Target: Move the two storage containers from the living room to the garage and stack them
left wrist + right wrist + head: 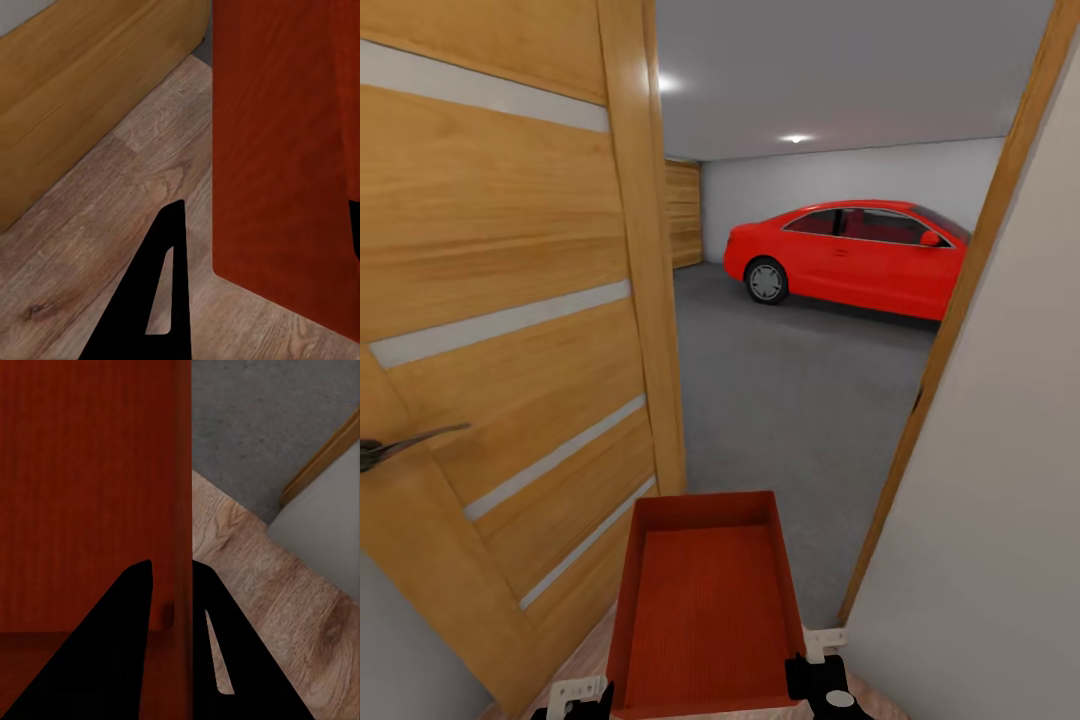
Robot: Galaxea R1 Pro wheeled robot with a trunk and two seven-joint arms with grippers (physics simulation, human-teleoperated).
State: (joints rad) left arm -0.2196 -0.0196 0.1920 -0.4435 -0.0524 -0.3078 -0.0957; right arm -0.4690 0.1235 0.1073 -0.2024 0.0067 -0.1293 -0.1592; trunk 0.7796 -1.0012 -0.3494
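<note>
Container (705, 610), red-orange and open-topped, is carried at the doorway, low and centred in the head view, its far end over the threshold between the wood planks (90, 225) and the grey concrete floor (800, 400) of the garage. It is empty.

Right gripper (174, 611): closed on the container's right side wall, one finger inside the bin and one outside, the thin wall pinched between them.

Left gripper (262, 247): one dark finger (154, 300) stands outside the container's left wall with a clear strip of planks between it and the wall; a sliver of the other finger shows at the frame edge, over the container's red surface. Whether this gripper grips the wall cannot be told.

Wooden door (510, 300) with pale inset strips and a dark lever handle (400, 445) stands open on the left. The door frame (960, 330) and a white wall (1010, 500) are on the right. Beyond, a red car (850, 255) is parked against the far garage wall, under lit ceiling spotlights (795, 138).
</note>
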